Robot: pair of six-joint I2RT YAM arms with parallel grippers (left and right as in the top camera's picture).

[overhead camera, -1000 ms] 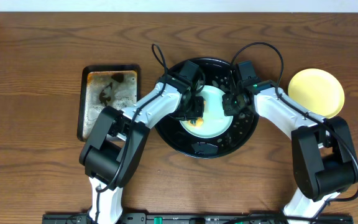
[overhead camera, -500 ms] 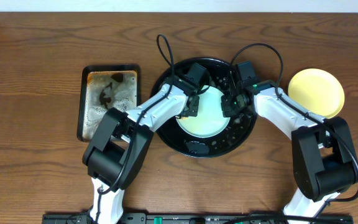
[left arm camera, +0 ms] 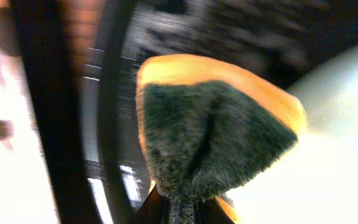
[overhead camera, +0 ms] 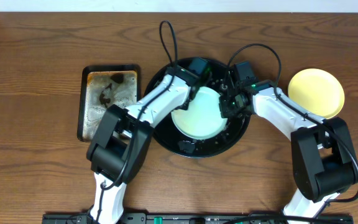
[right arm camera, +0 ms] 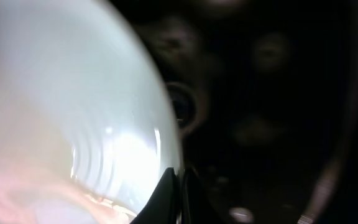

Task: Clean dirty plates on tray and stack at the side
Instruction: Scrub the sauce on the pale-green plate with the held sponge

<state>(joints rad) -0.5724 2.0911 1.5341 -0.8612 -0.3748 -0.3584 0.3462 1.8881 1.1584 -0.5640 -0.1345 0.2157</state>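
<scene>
A pale blue-green plate lies in the round black tray. My left gripper is over the plate's left edge. In the left wrist view that gripper is shut on a yellow sponge with a dark green scouring face, beside the plate. At the plate's right edge, my right gripper is shut. Its wrist view has the right gripper pinched on the plate's rim. A pale yellow plate rests on the table to the right.
A rectangular black tray with brownish foamy residue sits left of the round tray. Both arms' cables loop above the round tray's far side. Bare wooden table surrounds everything.
My left gripper has swept the sponge from near the plate's middle out to its left edge. The orange patch near the plate's front no longer shows. The right gripper has kept its hold.
</scene>
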